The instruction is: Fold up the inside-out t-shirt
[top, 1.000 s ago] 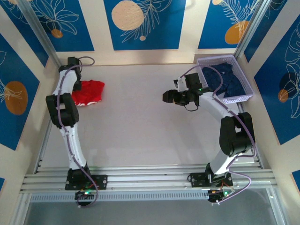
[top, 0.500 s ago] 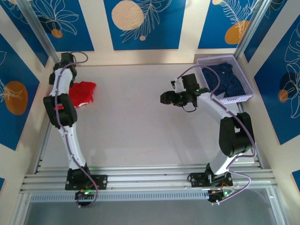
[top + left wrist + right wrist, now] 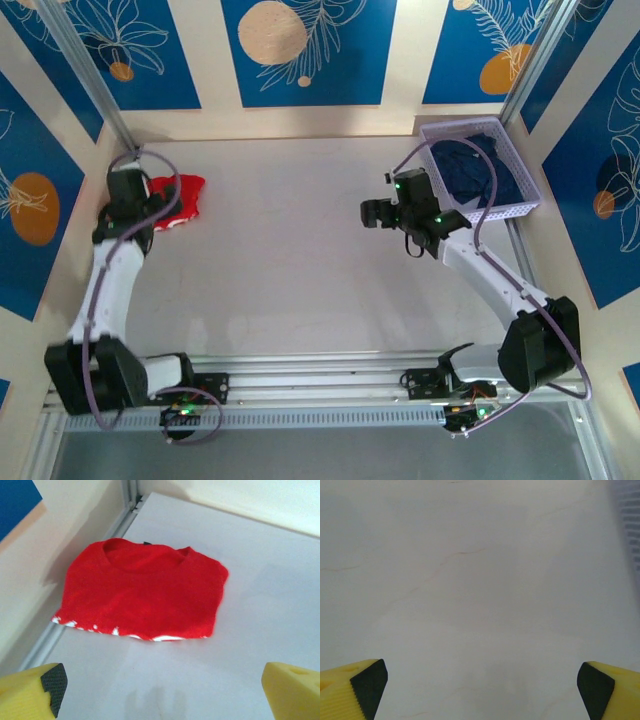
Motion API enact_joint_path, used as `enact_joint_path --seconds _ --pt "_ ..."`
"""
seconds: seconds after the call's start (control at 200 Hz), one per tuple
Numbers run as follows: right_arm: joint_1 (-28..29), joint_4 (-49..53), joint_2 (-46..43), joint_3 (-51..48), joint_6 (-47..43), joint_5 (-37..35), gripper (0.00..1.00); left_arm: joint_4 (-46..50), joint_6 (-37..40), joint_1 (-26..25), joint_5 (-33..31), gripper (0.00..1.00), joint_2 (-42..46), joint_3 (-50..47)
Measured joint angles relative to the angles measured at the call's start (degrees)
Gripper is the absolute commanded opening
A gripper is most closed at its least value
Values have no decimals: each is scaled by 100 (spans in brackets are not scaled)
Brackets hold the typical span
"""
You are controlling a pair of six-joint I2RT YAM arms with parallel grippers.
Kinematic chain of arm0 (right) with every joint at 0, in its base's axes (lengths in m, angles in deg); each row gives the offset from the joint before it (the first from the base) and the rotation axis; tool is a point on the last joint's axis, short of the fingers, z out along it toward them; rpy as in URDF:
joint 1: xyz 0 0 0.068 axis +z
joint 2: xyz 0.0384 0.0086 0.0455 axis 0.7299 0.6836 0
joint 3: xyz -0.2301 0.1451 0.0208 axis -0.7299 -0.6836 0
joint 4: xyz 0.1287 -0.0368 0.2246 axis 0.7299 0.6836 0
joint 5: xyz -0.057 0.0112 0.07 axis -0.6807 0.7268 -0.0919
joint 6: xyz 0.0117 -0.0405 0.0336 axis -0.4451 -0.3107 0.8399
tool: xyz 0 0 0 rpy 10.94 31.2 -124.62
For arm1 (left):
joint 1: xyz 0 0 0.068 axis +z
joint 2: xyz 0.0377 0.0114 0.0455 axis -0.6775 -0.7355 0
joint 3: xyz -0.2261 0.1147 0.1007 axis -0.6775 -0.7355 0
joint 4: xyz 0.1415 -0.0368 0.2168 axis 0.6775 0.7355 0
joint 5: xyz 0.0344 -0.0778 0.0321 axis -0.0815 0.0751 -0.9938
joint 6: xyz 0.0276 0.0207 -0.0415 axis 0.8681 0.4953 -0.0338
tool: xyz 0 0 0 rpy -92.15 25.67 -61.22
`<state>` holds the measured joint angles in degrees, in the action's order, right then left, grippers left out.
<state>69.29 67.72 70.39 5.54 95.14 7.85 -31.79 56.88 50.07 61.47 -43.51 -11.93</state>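
Left wrist view: the red t-shirt (image 3: 145, 600) lies flat on the pale, smooth table (image 3: 260, 580), folded into a compact, roughly rectangular bundle. Its cloth looks soft and slightly fuzzy. The curved neckline sits along the far edge, and specks of white print peek out under the near hem. My left pincer (image 3: 162, 682) hangs just short of that hem, with its yellow fingers spread wide and empty; one black ribbed pad (image 3: 54, 680) shows at lower left.

From the top external view, the shirt (image 3: 180, 195) rests in the far-left corner of the table, close to the wall. My right pincer (image 3: 375, 212) is well apart from it, over bare table. Its wrist view shows its fingers (image 3: 362, 685) held apart with nothing between them. A lavender mesh basket (image 3: 530, 200) at far right holds dark navy clothing (image 3: 470, 165).
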Motion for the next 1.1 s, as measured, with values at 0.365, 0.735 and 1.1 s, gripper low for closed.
enact_joint_path --seconds 0.365,0.735,1.1 --pt "-831 -2557 -153 -2509 -481 -651 99 -2647 -201 0 -15 100 883 -3414" --pt "-1482 -5272 568 -3412 -953 299 99 -5226 256 -74 586 100 -1423 -3390" --pt "-1950 -6763 1161 -3744 -916 1191 100 -6087 581 -542 516 100 -1534 -3467"
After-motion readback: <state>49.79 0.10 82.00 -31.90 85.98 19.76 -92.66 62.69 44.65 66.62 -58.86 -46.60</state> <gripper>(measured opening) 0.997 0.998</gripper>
